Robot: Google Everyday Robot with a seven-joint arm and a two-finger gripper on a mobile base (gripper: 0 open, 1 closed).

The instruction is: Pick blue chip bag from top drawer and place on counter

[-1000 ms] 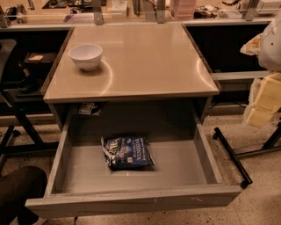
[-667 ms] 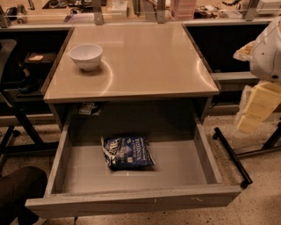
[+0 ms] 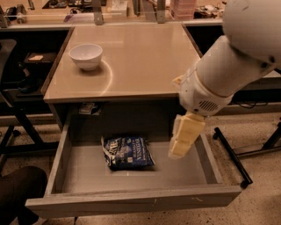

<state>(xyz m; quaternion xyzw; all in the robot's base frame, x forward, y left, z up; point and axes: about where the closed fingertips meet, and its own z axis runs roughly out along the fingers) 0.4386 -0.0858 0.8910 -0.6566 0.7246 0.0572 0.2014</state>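
Note:
The blue chip bag (image 3: 128, 153) lies flat on the floor of the open top drawer (image 3: 131, 200), a little left of the middle. The drawer is pulled out from under the beige counter (image 3: 145, 57). My gripper (image 3: 179, 148) hangs from the big white arm (image 3: 232, 66) that reaches in from the upper right. It points down over the right part of the drawer, to the right of the bag and above it, not touching it. Nothing shows in the gripper.
A white bowl (image 3: 86, 56) stands on the counter's back left. A cluttered bench (image 3: 109, 11) runs behind the counter. A black chair (image 3: 13, 88) and a dark rounded shape (image 3: 17, 189) are at the left. Black frame legs (image 3: 232, 154) lie on the floor at the right.
The arm has swung in from the right edge, leftward and down, so the gripper now hangs over the drawer's right side. The bag, bowl and drawer have not moved.

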